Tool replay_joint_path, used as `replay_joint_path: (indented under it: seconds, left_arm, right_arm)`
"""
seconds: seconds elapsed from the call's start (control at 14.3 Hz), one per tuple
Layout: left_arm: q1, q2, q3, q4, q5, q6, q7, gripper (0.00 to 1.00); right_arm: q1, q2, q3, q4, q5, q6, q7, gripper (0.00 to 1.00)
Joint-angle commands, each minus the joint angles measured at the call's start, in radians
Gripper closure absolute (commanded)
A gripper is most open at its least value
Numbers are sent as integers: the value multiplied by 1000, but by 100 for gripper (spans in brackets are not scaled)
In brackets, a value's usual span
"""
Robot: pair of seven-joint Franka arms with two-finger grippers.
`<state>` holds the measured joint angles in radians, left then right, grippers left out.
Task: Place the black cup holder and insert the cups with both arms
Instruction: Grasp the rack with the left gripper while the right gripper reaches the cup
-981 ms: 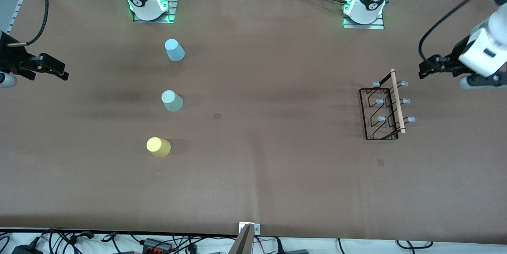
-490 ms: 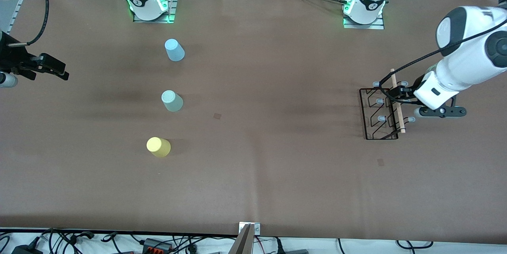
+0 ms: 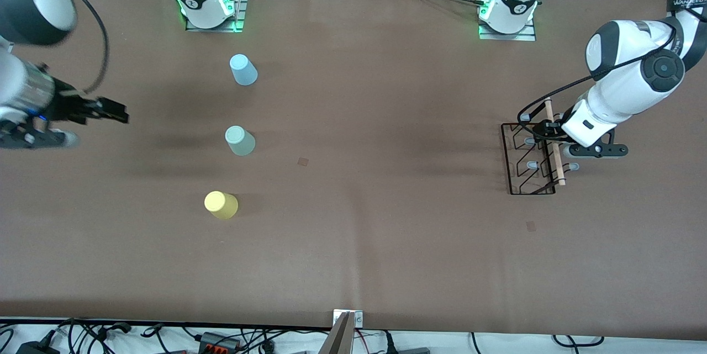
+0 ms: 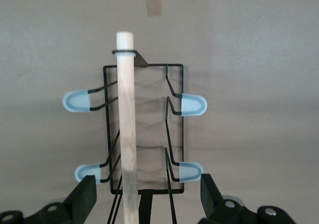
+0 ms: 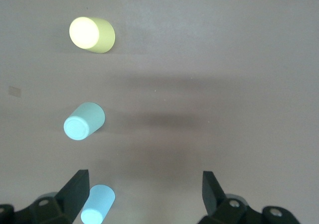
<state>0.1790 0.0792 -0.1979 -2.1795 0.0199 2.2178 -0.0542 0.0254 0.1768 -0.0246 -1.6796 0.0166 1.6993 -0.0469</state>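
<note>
Item: I have brought my left tool [image 3: 544,132], open, astride the holder [image 3: 531,159] rod [image 4: 127,119], unclamped; right tool [image 3: 113,117] open, empty, nearing three untouched cups [image 3: 239,140].

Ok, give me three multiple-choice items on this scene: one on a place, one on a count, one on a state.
1. Which cup lies nearest the front camera?
A. blue cup
B. mint cup
C. yellow cup

2. How many cups stand on the table?
A. two
B. three
C. four

3. How is the left gripper?
A. open, fingers either side of the rod
B. shut on a cup
C. open over a cup

Key:
1 C: the yellow cup shows lowest, below the mint cup and blue cup.
2 B: only those three stand on the table.
3 A: the left gripper straddles the rod of the holder, fingers apart.
</note>
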Motion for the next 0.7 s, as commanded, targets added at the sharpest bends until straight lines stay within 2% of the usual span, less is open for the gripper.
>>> replay_joint_path:
  seconds: [0.0,0.14,0.49,0.63]
  left_arm:
    - [22,-41,-5,-49,-3,28,22,16]
    - [27,-41,-5,-56,-3,29,22,29]
    - [28,-42,-5,-102,-3,91,20,38]
    - [27,-41,-5,-109,-3,91,20,57]
  right_arm:
    - [40,71,0,6,-1,54,10,0]
    - [76,110,0,0,-1,75,65,0]
    - [168,124,0,-146,-1,241,169,0]
    - [208,125,0,-198,-1,298,215,0]
